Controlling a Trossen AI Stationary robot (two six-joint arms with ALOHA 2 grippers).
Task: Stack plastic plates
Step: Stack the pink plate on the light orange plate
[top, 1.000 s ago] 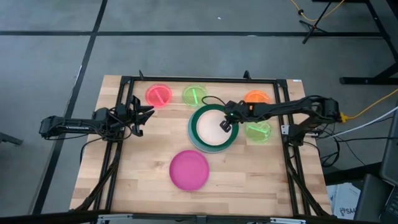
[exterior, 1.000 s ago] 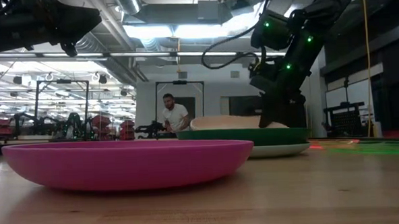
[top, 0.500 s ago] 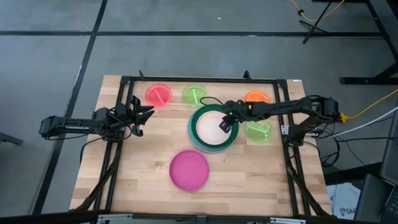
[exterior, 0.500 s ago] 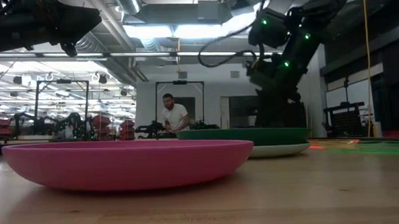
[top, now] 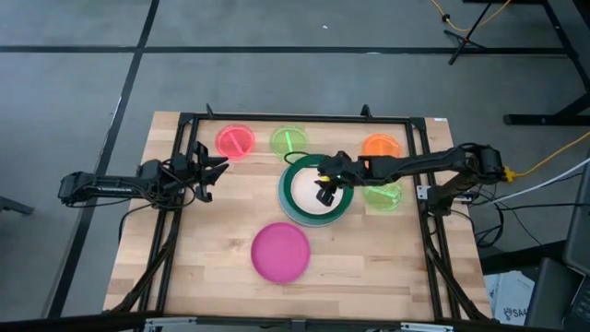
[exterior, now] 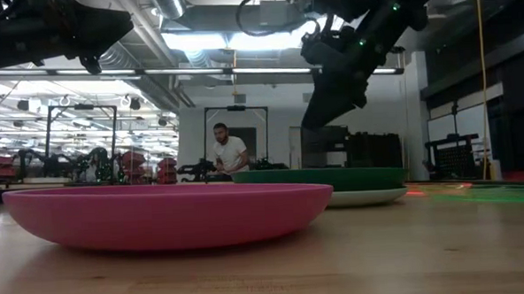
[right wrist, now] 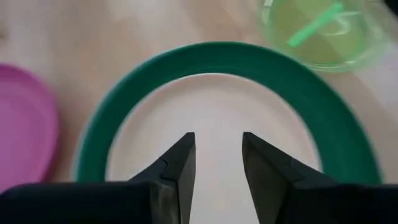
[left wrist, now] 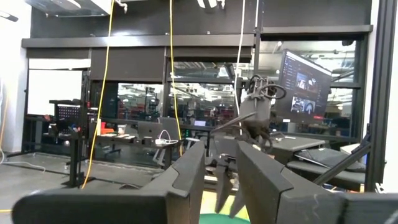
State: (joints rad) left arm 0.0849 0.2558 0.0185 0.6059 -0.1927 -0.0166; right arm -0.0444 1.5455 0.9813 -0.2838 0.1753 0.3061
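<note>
I have raised the right end effector (top: 321,192), open and empty, off the peach plate (top: 312,192), now nested in the green plate (top: 293,171) mid-table; magenta plate (top: 280,251) is next.

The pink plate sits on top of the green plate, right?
No. The magenta plate lies alone on the table, apart from the stack. The high view shows a peach plate on the dark green plate, with the right pincer above it.
</note>
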